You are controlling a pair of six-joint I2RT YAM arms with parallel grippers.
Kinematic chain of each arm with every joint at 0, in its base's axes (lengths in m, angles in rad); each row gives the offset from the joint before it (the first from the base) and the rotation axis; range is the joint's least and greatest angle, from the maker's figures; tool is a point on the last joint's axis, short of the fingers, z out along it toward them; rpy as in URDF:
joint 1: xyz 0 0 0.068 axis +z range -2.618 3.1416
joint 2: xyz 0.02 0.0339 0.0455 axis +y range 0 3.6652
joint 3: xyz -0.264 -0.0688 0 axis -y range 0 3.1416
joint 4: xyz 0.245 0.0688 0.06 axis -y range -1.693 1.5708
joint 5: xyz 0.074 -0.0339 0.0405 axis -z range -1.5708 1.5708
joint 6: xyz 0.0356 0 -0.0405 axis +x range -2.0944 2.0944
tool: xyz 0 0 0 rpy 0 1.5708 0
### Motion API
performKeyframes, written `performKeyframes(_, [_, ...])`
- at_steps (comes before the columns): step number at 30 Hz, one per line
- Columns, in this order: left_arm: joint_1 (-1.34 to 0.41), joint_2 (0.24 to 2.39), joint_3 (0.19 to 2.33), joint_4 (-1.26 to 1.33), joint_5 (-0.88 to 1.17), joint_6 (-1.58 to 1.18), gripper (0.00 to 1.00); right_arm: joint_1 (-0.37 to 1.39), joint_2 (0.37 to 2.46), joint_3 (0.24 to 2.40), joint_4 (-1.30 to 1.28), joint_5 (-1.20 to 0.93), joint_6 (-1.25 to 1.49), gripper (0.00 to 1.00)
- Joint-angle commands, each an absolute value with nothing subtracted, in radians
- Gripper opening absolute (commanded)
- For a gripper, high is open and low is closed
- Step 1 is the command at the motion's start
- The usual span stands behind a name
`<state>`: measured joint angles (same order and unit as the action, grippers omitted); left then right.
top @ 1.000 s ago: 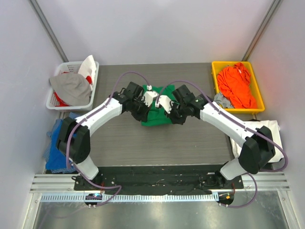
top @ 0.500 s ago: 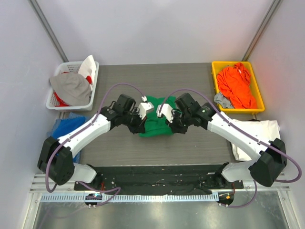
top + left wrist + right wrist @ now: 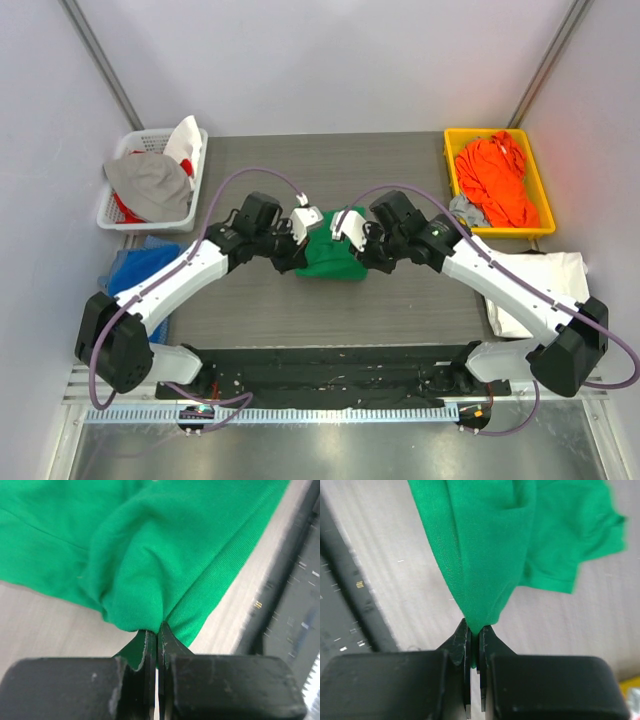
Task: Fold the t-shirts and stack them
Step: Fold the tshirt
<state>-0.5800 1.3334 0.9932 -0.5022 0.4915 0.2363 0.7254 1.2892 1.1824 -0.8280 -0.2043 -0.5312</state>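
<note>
Centrally over the grey worktop (image 3: 400,300) hangs the green t-shirt (image 3: 335,258), held up between the two arms. Beside the worktop's right edge lies the white t-shirt (image 3: 555,270), partly under the right arm. The orange t-shirt (image 3: 497,180) sits crumpled in the yellow bin (image 3: 452,175) at the far right corner. The left claw (image 3: 157,635) is clamped narrow on a green fold at the shirt's left side; the right claw (image 3: 474,630) pinches a fold at its right side.

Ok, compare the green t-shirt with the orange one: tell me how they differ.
The green t-shirt is held up over the table; the orange t-shirt sits heaped in the yellow bin. The green one is pinched by the left gripper and the right gripper; the orange one is untouched. Both are plain bright cloth, neither neatly folded.
</note>
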Motion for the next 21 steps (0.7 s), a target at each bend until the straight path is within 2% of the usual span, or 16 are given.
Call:
performKeyframes(1, [-0.563, 1.37, 1.045, -0.425, 0.338, 0.267, 0.0, 0.716, 1.272, 1.239, -0.77, -0.025, -0.569, 0.01])
performKeyframes(10, [-0.54, 1.44, 1.035, -0.203, 0.189, 0.249, 0.0, 0.673, 1.347, 1.238, -0.617, 0.075, -0.632, 0.01])
performKeyframes(21, [-0.52, 1.531, 1.072, -0.092, 0.109, 0.241, 0.0, 0.552, 1.517, 1.39, -0.557, 0.019, -0.693, 0.01])
